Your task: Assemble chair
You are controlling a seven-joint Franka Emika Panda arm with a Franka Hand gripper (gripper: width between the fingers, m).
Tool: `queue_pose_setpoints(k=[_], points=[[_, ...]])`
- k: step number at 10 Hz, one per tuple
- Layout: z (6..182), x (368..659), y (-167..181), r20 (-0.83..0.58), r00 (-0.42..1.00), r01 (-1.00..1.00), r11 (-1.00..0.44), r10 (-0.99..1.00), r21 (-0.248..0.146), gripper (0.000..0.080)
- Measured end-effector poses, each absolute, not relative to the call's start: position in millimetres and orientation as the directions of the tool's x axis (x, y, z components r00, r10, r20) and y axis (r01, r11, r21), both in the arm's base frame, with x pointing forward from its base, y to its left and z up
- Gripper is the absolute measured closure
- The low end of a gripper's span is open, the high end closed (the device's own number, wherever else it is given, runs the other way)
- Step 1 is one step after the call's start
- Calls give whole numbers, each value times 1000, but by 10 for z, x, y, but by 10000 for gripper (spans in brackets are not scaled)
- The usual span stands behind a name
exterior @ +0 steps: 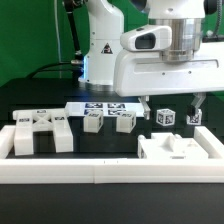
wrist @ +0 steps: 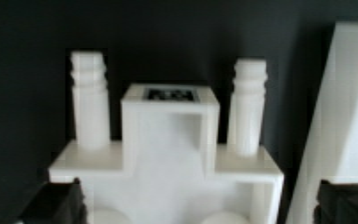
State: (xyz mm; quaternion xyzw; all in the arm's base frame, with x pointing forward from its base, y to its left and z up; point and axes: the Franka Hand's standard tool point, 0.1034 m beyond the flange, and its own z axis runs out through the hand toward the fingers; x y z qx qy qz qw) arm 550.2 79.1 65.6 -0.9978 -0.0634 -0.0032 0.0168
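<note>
In the wrist view a white chair part (wrist: 158, 150) fills the middle: a blocky body with a tagged block (wrist: 169, 96) on it and two ribbed posts (wrist: 89, 100), one on each side. My gripper (wrist: 197, 210) is open and straddles the near end of this part, with a dark finger (wrist: 60, 205) on either flank. In the exterior view the gripper (exterior: 173, 110) hangs at the right over a chunky white part (exterior: 180, 150), with two small tagged blocks (exterior: 165, 117) between and beside its fingers. Nothing is held.
A white cross-shaped chair part (exterior: 40, 132) lies at the exterior view's left. Two small tagged blocks (exterior: 93, 121) stand in front of the marker board (exterior: 100, 107). The long white border rail (exterior: 100, 172) runs along the front. A white edge (wrist: 345, 100) lies beside the part in the wrist view.
</note>
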Motion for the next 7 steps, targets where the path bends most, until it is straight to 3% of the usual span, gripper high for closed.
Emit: queue_pose_setpoints(k=[5, 7], points=[[616, 5375, 726, 14, 990, 144, -989, 143, -29, 150], [598, 5099, 607, 2, 995, 99, -995, 99, -21, 150]])
